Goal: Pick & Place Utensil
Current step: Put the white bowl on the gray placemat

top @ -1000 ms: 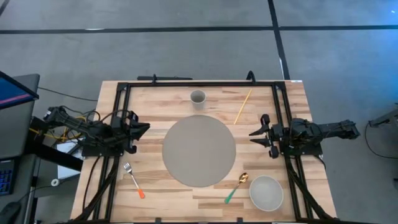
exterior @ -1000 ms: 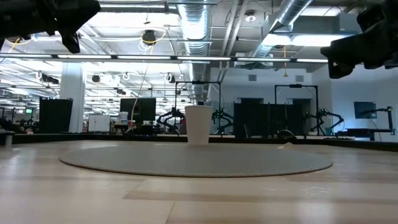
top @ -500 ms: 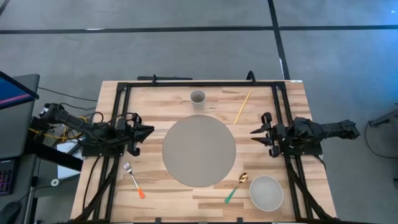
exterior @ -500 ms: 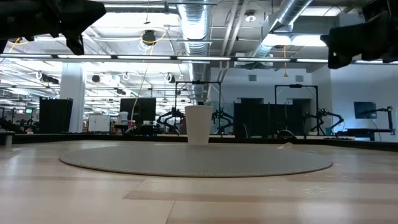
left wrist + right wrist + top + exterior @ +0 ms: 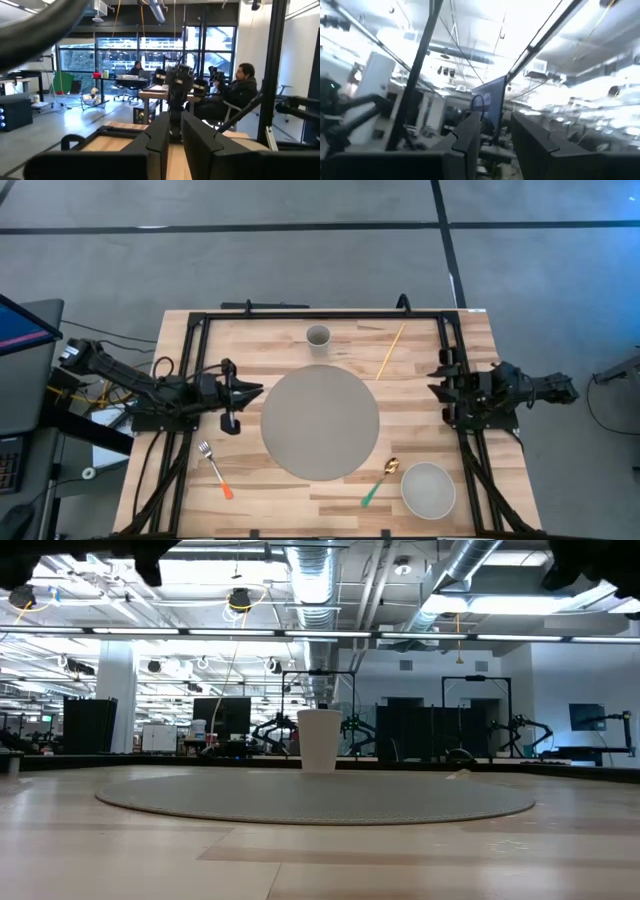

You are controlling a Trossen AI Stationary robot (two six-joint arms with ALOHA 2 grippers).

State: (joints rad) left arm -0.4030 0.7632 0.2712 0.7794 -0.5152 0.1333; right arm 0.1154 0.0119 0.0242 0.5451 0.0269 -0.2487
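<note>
The wooden table (image 5: pixel 330 490) is filling the middle of the high view, its pale planks running under a black frame. A large round grey mat (image 5: pixel 320 423) is lying at the centre of it; in the low view the mat (image 5: pixel 315 798) is stretching as a thin disc across the middle of the frame.

The left arm is reaching in from the left edge of the high view, and the left gripper (image 5: pixel 252 392) is hanging just beside the mat's left rim, pointing toward the centre. In the left wrist view its two dark fingers (image 5: pixel 160 137) are standing nearly together, a thin gap showing between them, grasping nothing.

The right arm is sitting at the right edge of the table, and the right gripper (image 5: pixel 437 378) is hanging there, clear of the mat. In the right wrist view its fingers (image 5: pixel 470 135) are standing apart, released, with a dark monitor showing between them.

A grey bowl (image 5: pixel 428 489) is resting at the lower right of the table. A white cup (image 5: pixel 318 337) is standing upright at the upper middle, just above the mat.

A fork (image 5: pixel 214 469) with an orange handle is lying at the lower left. A gold spoon (image 5: pixel 380 481) with a green handle is lying between mat and bowl. A thin yellow stick (image 5: pixel 391 351) is lying slanted at the upper right.
</note>
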